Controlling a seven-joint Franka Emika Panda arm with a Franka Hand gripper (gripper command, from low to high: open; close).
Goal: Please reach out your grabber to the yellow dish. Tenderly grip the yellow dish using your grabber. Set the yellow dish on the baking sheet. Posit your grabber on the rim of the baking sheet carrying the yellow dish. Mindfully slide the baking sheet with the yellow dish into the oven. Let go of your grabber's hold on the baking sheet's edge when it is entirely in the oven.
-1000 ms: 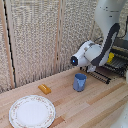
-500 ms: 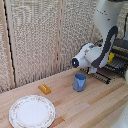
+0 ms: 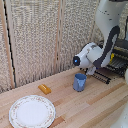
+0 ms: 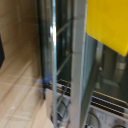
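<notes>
1. Nearest me: white patterned plate (image 3: 31, 111), orange block (image 3: 44, 89), blue cup (image 3: 79, 82) on the wood table (image 3: 95, 107), all apart from the arm (image 3: 107, 35).
2. Cup sits just beside the arm's wrist; a swing could knock it.
3. Farther back: baking sheet (image 3: 103, 75) pokes out of the oven (image 3: 118, 60). Grabber hidden, can't tell if clamped or open.
4. Yellow dish (image 4: 109, 22) fills the wrist view's corner, close to the oven bars (image 4: 54, 60); could clip them & slip.

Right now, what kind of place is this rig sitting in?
Probably a mock kitchen bench in a lab: a wooden table holding a patterned plate and blue cup, a toaster oven at the exterior view's right, woven screens behind.
</notes>
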